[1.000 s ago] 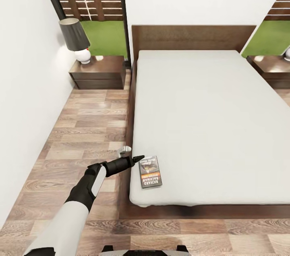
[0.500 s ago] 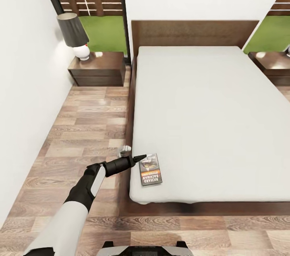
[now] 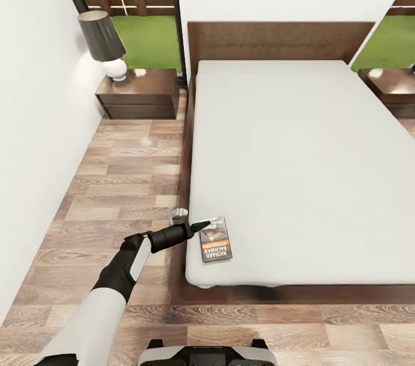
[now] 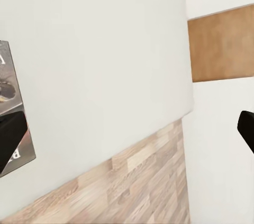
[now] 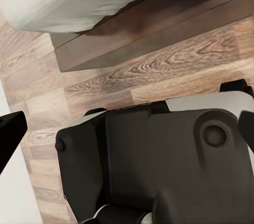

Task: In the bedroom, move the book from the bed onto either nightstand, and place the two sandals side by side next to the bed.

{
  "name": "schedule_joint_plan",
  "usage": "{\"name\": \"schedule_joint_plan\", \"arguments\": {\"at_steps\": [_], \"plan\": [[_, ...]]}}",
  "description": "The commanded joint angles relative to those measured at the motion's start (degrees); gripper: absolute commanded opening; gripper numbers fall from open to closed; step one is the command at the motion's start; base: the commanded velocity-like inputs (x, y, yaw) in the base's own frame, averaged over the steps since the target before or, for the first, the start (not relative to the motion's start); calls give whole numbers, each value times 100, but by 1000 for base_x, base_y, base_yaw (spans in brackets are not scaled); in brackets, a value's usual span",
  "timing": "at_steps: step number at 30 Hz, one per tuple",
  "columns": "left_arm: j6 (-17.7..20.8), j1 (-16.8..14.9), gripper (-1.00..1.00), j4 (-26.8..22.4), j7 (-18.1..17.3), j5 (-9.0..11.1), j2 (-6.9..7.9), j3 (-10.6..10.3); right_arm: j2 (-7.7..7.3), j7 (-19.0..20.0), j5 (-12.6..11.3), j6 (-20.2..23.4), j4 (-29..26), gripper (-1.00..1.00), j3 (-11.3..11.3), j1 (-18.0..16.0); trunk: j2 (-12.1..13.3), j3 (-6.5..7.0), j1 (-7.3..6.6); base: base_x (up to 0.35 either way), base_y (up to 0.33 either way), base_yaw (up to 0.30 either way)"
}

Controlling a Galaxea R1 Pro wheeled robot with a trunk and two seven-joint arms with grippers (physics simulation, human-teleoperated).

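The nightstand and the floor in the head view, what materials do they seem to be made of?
The nightstand looks like dark brown wood with a glossy finish: its top shows bright reflections. The floor looks like grey-brown wood planks with visible grain, possibly laminate.

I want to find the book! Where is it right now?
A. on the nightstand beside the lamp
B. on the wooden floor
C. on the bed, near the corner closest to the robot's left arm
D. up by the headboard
C: the book lies flat on the bed at its near corner, with the left gripper reaching right beside it.
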Motion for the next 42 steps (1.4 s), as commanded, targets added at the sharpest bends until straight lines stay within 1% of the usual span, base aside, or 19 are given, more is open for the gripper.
{"name": "schedule_joint_plan", "arguments": {"at_steps": [1, 26, 42], "plan": [[42, -3, 100, 1, -16, 13, -6, 22, 1, 20, 60, -46, 3, 100, -42, -4, -9, -16, 3, 0, 0, 0], [42, -3, 100, -1, 2, 12, -6, 22, 1, 10, 69, -46, -5, 100, -42, -5, -9, -240, 3, 0, 0, 0], [39, -3, 100, -7, 11, 12, -6, 22, 1, 14, 69, -46, -5, 100, -42, -4, -9, -321, 3, 0, 0, 0]]}}
